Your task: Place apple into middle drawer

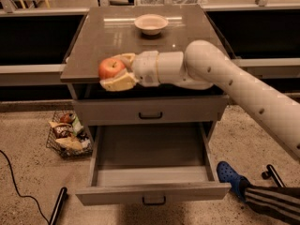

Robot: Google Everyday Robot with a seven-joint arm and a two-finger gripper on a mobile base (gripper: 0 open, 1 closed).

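Note:
The red-orange apple point(110, 68) sits between the two beige fingers of my gripper point(117, 71), which is shut on it. The gripper holds the apple in the air at the front left edge of the cabinet top point(93, 41), above the left part of the drawers. The middle drawer point(150, 191) is pulled wide open below, its inside bare, with a small dark bar handle on its front. My white arm reaches in from the right.
A shallow beige bowl point(151, 24) stands at the back of the cabinet top. The upper drawer front point(150, 111) is closed. A wire basket of snacks point(65, 135) lies on the floor at the left. A person's blue shoe point(232, 177) is at the right of the drawer.

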